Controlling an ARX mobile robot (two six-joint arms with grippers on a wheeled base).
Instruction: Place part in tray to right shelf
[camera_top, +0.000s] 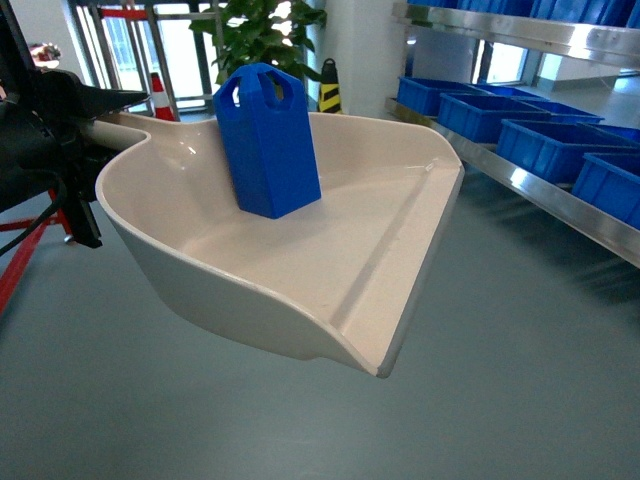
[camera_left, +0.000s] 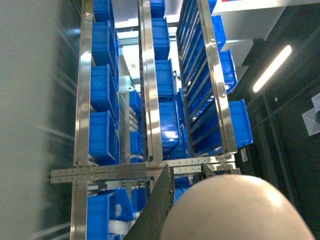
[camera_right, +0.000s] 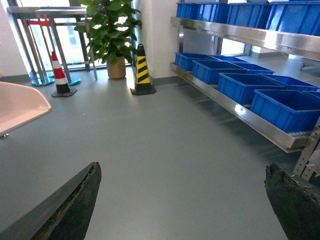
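My left gripper (camera_top: 85, 135) had the tray (camera_top: 200, 270) by its handle, part (camera_top: 265, 140) upright inside, right gripper (camera_right: 182, 200) wide open, shelf (camera_top: 540, 195) off right of the tray, delivery undone.

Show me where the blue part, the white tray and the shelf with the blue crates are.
part (camera_top: 268, 150), head view, front face of its body.
tray (camera_top: 250, 290), head view, bare floor near its front lip.
shelf (camera_right: 240, 112), right wrist view, steel front rail.

warehouse: steel shelf (camera_right: 235, 107) lined with blue crates (camera_right: 287, 107).
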